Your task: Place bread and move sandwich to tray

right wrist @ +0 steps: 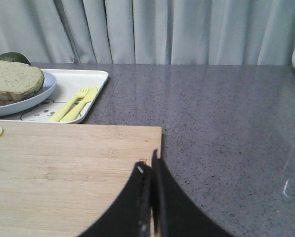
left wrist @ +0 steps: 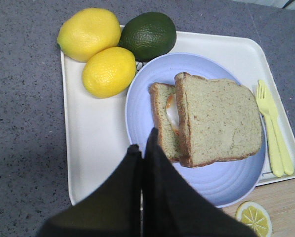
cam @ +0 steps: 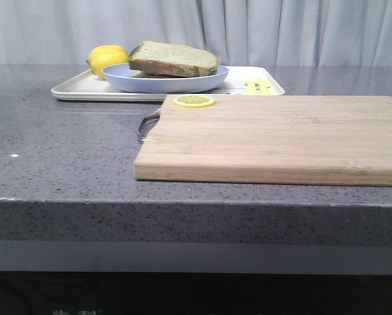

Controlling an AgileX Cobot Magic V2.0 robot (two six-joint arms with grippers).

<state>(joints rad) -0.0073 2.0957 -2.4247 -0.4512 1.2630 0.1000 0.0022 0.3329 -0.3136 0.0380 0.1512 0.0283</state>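
The sandwich sits on its pale blue plate (left wrist: pixel 147 84), which rests on the white tray (left wrist: pixel 95 148). The thick bread slice (left wrist: pixel 219 118) lies on top, shifted off the lower slice (left wrist: pixel 162 123), and a strip of fried egg (left wrist: pixel 172 112) shows between them. From the front, the bread (cam: pixel 173 58), plate (cam: pixel 163 82) and tray (cam: pixel 84 88) are at the back left. My left gripper (left wrist: pixel 142 142) hovers over the plate's near rim, shut and empty. My right gripper (right wrist: pixel 148 162) is shut and empty above the cutting board's corner. Neither gripper shows in the front view.
Two lemons (left wrist: pixel 89 33) (left wrist: pixel 109 71) and a dark green avocado (left wrist: pixel 148 34) crowd one end of the tray. A pale yellow fork and knife (left wrist: pixel 273 133) lie at the other end. A wooden cutting board (cam: pixel 281 138) with a lemon slice (cam: pixel 194 101) fills the table's middle and right.
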